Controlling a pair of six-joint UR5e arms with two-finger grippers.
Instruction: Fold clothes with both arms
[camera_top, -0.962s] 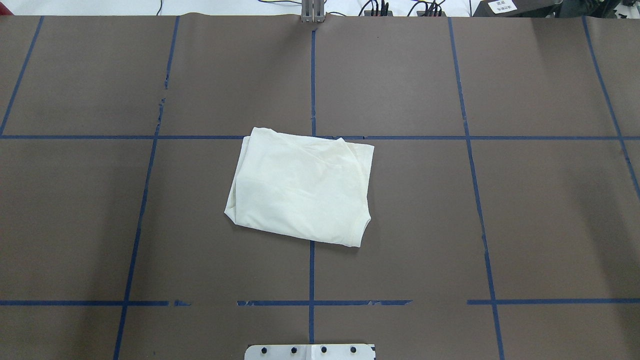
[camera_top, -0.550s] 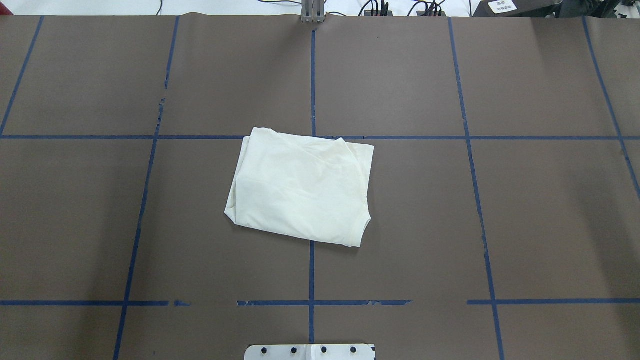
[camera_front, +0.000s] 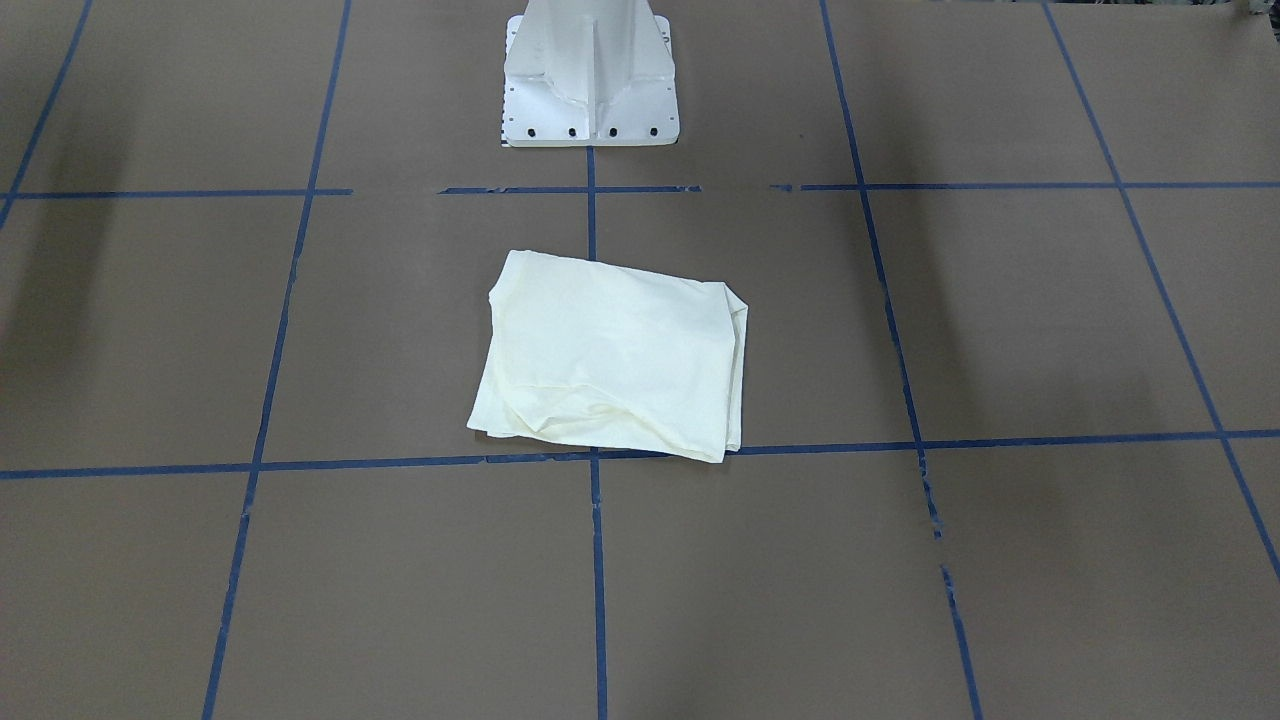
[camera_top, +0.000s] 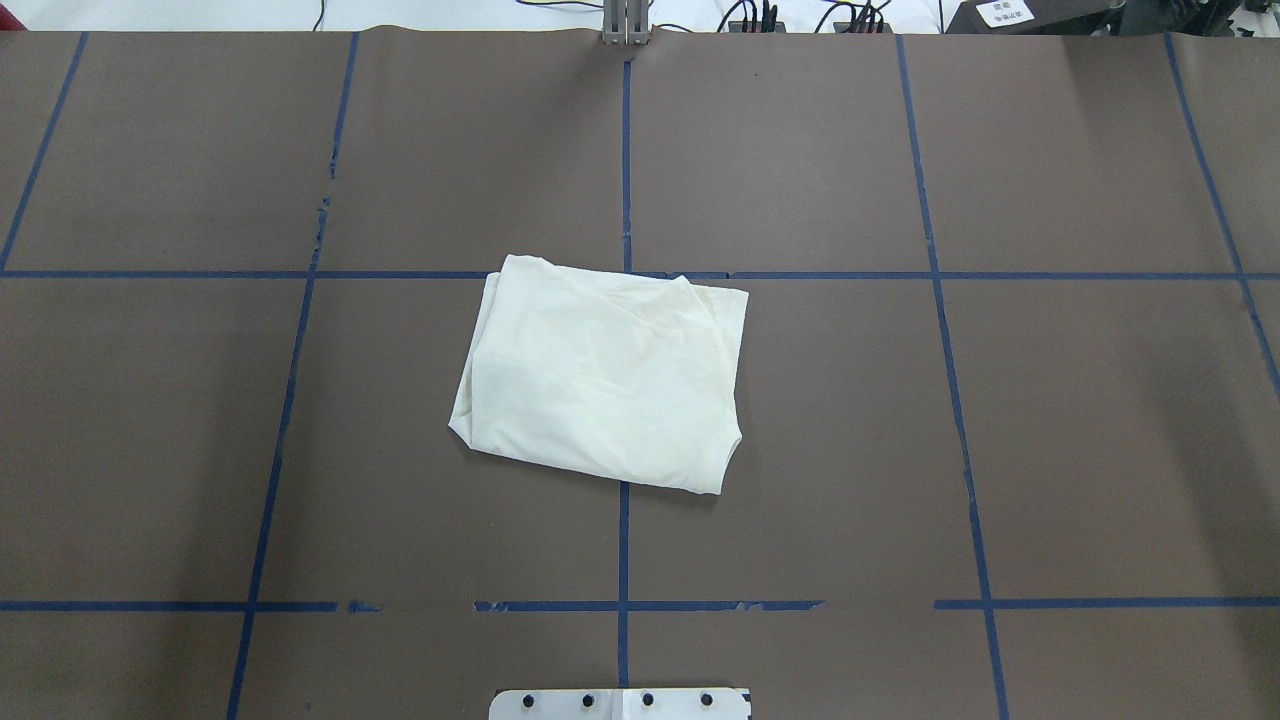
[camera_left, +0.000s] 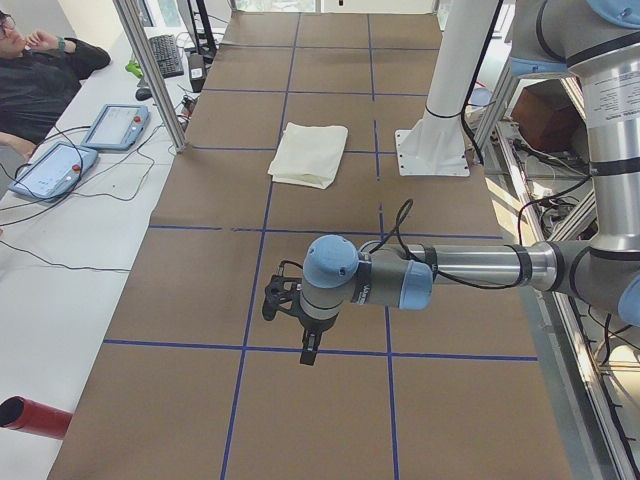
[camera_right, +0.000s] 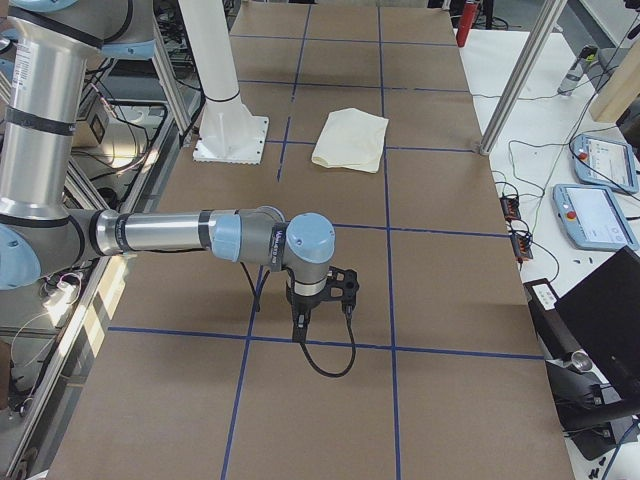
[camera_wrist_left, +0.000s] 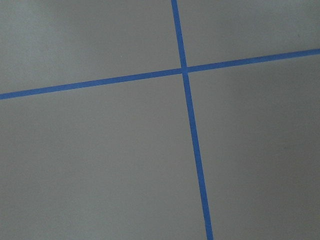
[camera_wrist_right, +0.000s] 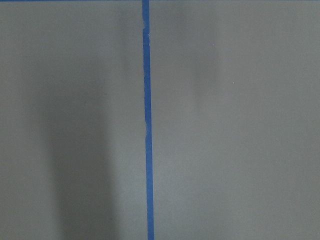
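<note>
The cream T-shirt (camera_top: 600, 380) lies folded into a rough rectangle at the table's middle, plain side up; the print is hidden. It also shows in the front-facing view (camera_front: 610, 360) and both side views (camera_left: 308, 153) (camera_right: 350, 138). Neither arm shows in the overhead or front-facing views. The left gripper (camera_left: 275, 298) hangs over bare table far from the shirt, toward the table's left end. The right gripper (camera_right: 345, 285) hangs likewise toward the right end. I cannot tell whether either is open or shut. Both wrist views show only brown table and blue tape.
The white pedestal base (camera_front: 590, 75) stands just behind the shirt. Blue tape lines grid the brown table (camera_top: 900, 450). A seated person (camera_left: 40, 80) and teach pendants (camera_left: 50, 170) (camera_right: 595, 215) are beside the table. Metal frame posts (camera_left: 150, 70) stand at the far edge.
</note>
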